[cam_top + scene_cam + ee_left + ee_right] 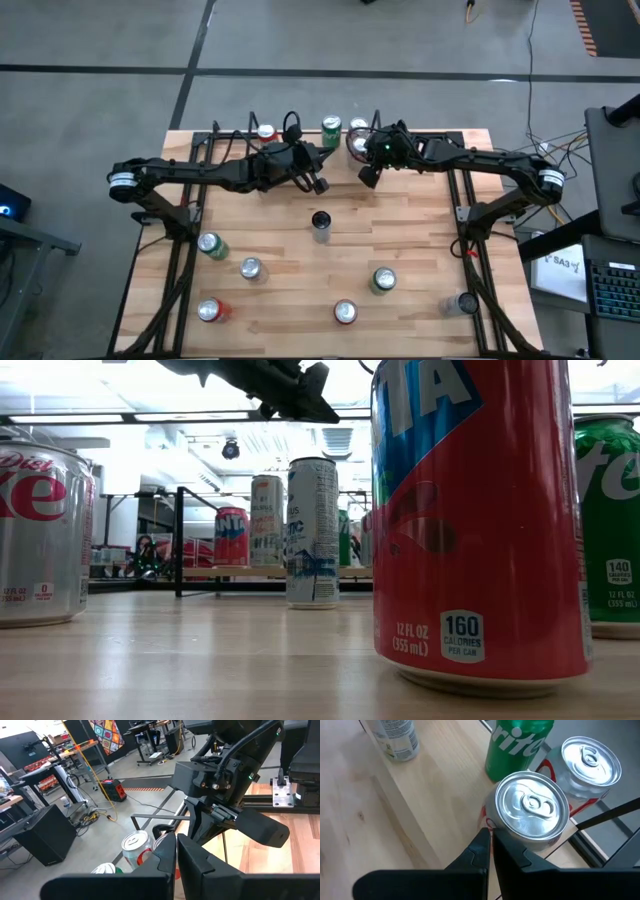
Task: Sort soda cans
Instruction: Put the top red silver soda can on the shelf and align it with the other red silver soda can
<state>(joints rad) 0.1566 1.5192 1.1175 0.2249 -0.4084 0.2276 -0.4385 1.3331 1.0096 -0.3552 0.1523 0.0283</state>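
Observation:
Soda cans stand upright on their bases on the wooden table (420,330). At the far edge are a green can (331,130), a silver-topped can (532,807) and a red-and-white can (266,131). A tall dark-topped can (321,225) stands mid-table. Near the front are green (383,281), red (345,313) and silver (251,268) cans. My left gripper (320,185) hangs shut above the table's middle, holding nothing. My right gripper (491,837) is shut too, tipped down just short of the silver-topped can, above the table.
More cans stand at the front left (209,311), left (211,245) and front right (463,303). The black arm frames (185,220) run along both table sides. Between the middle can and the front row is bare wood (300,285).

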